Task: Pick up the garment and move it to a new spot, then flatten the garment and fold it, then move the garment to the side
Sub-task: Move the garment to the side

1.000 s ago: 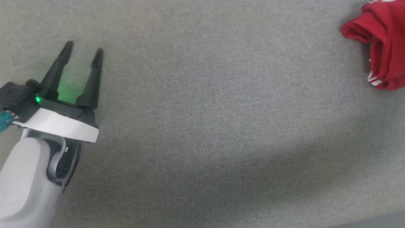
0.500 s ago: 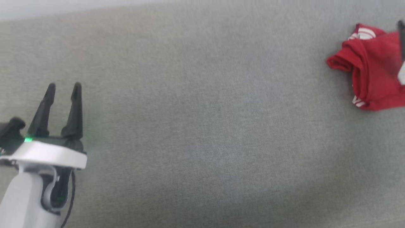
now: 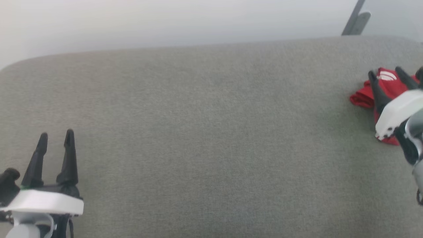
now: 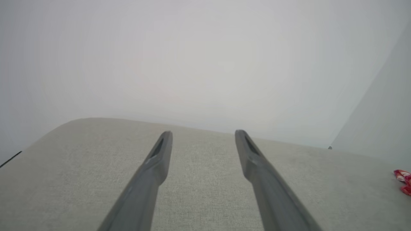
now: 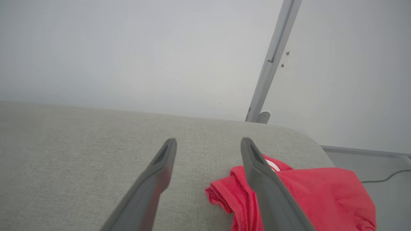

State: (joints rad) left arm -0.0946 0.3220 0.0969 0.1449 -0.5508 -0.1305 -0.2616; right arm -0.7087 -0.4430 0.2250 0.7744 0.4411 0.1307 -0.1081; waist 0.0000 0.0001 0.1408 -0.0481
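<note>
The garment (image 3: pixel 363 96) is a crumpled red heap with a bit of white trim, lying at the far right of the grey fabric surface (image 3: pixel 205 132). My right gripper (image 3: pixel 386 74) hangs open over the heap, its fingers apart and holding nothing. From the right wrist view the garment (image 5: pixel 321 195) lies below and to the right of the right gripper (image 5: pixel 208 142). At the lower left my left gripper (image 3: pixel 56 136) stands open above bare fabric, far from the shirt. A sliver of the garment (image 4: pixel 403 181) peeks in at the left wrist view's right edge, beside the open left gripper (image 4: pixel 203 134).
The grey surface ends in a rounded far edge (image 3: pixel 198 46) with a pale wall behind. A grey metal post (image 5: pixel 273 61) rises beyond the right corner, and a dark cable (image 5: pixel 385 177) lies on the floor past the right edge.
The camera has tilted up, bringing the far edge and wall into view. My right gripper has come into the picture over the garment; the left gripper sits lower in the frame.
</note>
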